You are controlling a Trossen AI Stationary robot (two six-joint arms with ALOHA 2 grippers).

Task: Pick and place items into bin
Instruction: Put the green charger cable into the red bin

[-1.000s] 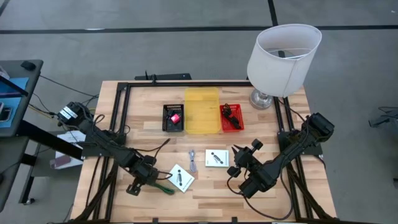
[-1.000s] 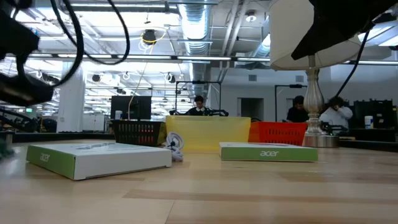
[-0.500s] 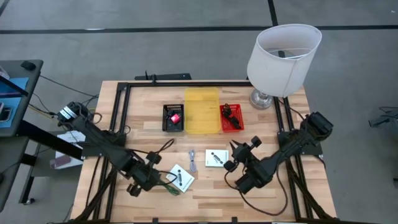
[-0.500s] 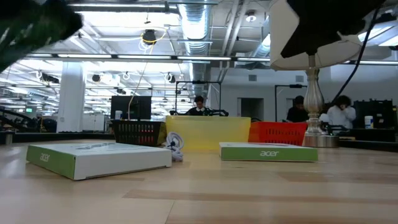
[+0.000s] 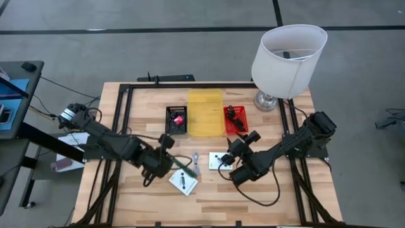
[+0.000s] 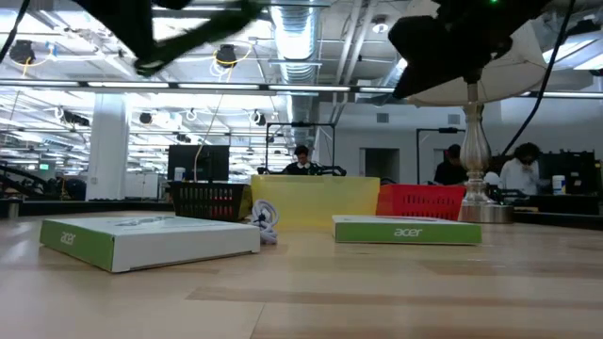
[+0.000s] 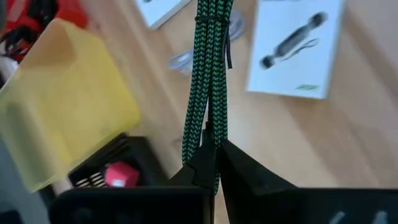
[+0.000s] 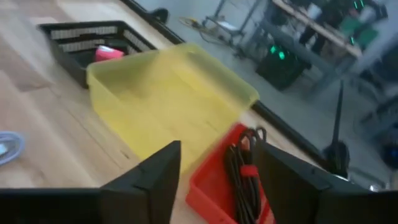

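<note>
While my left claw (image 7: 211, 163) is pinched shut on the green braided cord (image 7: 210, 74), the cord hangs doubled in a loose hank, clear of the tabletop (image 5: 215, 193), between the black bin (image 5: 176, 120) and the near white card (image 5: 183, 182). It looks light, limp and soft, likely to swing and sag, so I judge the tied middle the best place to hold it, not a free end. The braid should grip well. My right claw (image 8: 214, 168) is spread wide and holds nothing; it hovers by the far white card (image 5: 221, 161), facing the yellow bin (image 8: 168, 99) and the red bin (image 8: 233, 180) with its red-black cord (image 8: 244, 163). The cards are flat, stiff and probably slick: take them by an edge. A pale strip (image 5: 196, 162) lies between the cards.
</note>
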